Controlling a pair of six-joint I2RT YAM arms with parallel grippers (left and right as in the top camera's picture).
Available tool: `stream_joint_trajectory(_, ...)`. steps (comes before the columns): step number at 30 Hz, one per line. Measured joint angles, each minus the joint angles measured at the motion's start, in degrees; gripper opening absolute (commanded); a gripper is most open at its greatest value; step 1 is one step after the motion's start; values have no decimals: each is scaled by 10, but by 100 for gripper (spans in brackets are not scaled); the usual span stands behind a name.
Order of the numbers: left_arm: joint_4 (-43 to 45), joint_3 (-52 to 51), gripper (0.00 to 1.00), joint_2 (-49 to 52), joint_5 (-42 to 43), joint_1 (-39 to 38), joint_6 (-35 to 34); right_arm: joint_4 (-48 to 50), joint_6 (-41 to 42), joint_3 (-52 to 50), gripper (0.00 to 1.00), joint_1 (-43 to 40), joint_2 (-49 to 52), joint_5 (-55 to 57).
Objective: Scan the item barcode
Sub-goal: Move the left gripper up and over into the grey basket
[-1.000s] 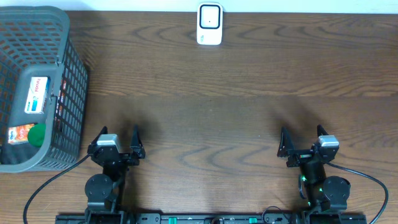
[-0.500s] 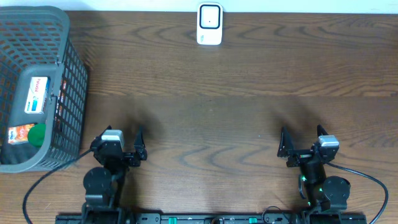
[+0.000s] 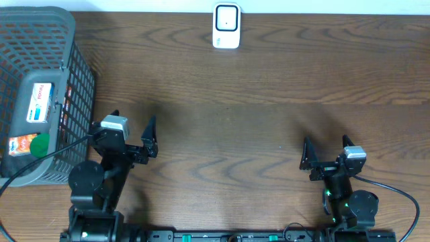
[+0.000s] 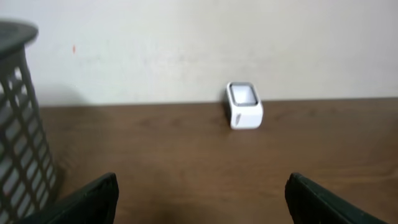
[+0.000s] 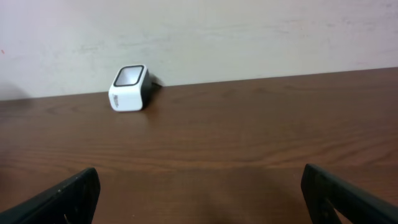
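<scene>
The white barcode scanner (image 3: 226, 25) stands at the far middle edge of the table, also visible as the scanner (image 4: 244, 106) in the left wrist view and the scanner (image 5: 129, 88) in the right wrist view. Packaged items lie in the grey basket (image 3: 74, 81) at the left: one with a red-and-white label (image 3: 40, 102), and one with an orange label beside a green cap (image 3: 27, 144). My left gripper (image 3: 133, 119) hovers open and empty just right of the basket. My right gripper (image 3: 326, 144) rests open and empty near the front right.
The basket wall (image 4: 22, 143) fills the left edge of the left wrist view. A pale wall rises behind the table's far edge. Bare wooden tabletop (image 3: 235, 121) stretches between both arms and the scanner.
My left arm has lifted and moved forward and slightly left toward the basket, jaws still wide. The right arm has not moved.
</scene>
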Motion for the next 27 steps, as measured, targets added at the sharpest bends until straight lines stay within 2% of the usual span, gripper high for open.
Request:
stream_joint_trajectory(10,-30,35,87,3,14,0,-29,0,0,0,99,0,0,0)
stream_joint_trajectory(17,-151,228,87,40,-12,2,-30,0,0,0,99,0,0,0)
stream_joint_trajectory(22,-191,330,87,71,-47,2,-28,0,0,0,99,0,0,0)
stream_joint_trajectory(27,-268,434,87,109,-125,3,-25,0,0,0,99,0,0,0)
